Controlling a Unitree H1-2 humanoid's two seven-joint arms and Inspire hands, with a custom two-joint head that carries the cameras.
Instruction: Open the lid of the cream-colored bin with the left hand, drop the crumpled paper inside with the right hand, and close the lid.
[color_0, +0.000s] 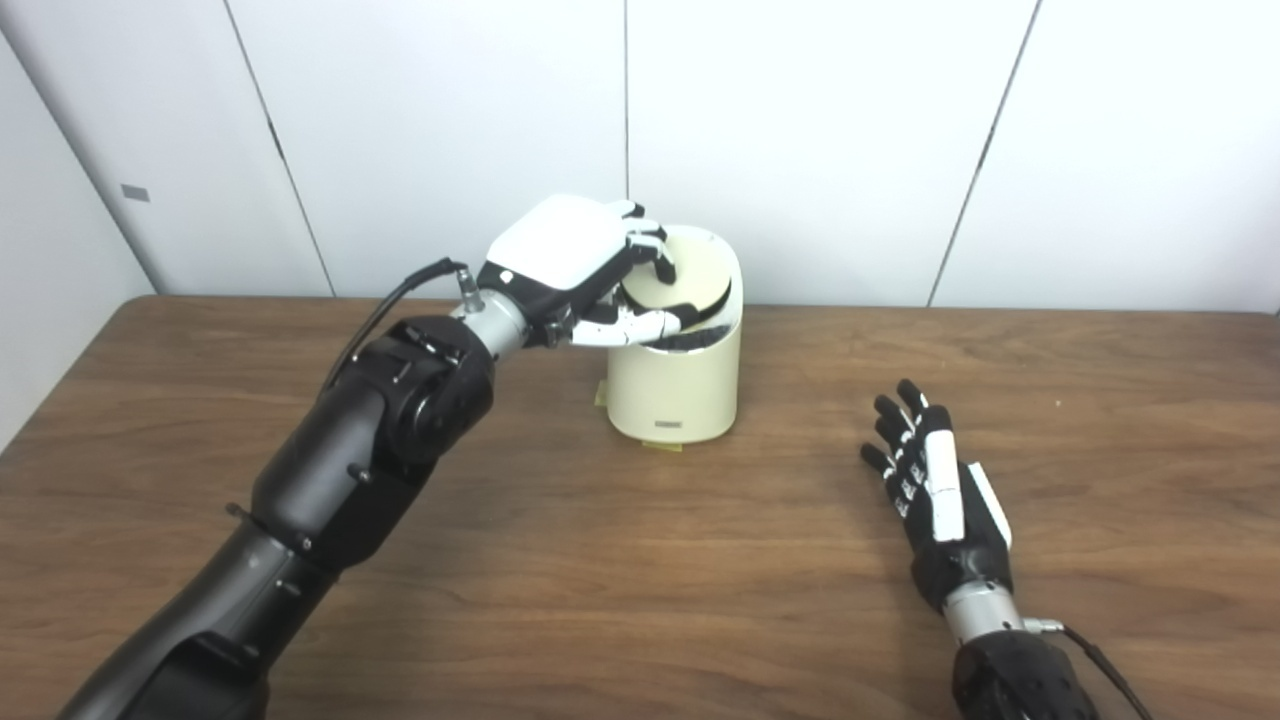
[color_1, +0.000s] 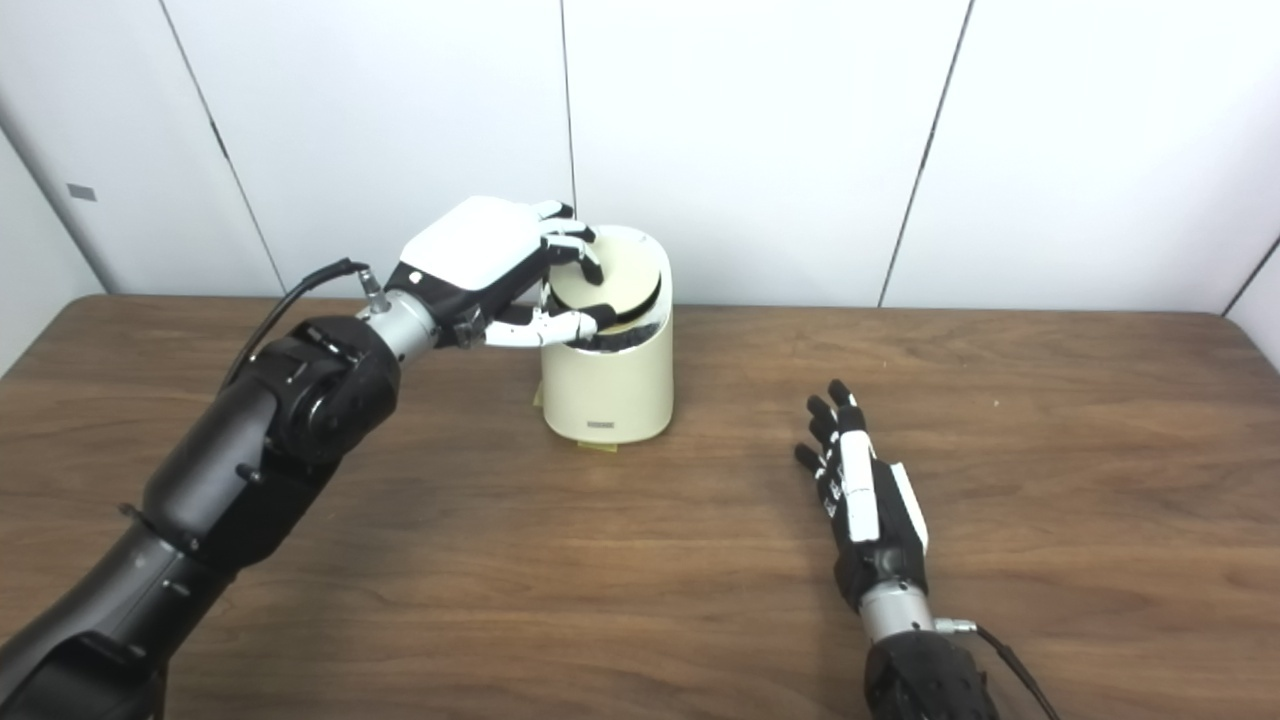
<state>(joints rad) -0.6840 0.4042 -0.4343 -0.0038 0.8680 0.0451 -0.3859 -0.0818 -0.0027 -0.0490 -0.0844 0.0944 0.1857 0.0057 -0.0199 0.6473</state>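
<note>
My right robot hand (color_0: 935, 500) is nearest, held above the tabletop (color_0: 640, 600), fingers stretched out and apart, grasping nothing, well apart from the bin (color_0: 680, 390). Farther back, my left robot hand (color_0: 585, 270) is at the bin's top, fingers over the lid (color_0: 690, 275) and thumb under its near edge, gripping it. The lid sits tilted, a dark gap beneath. I can't see the paper.
</note>
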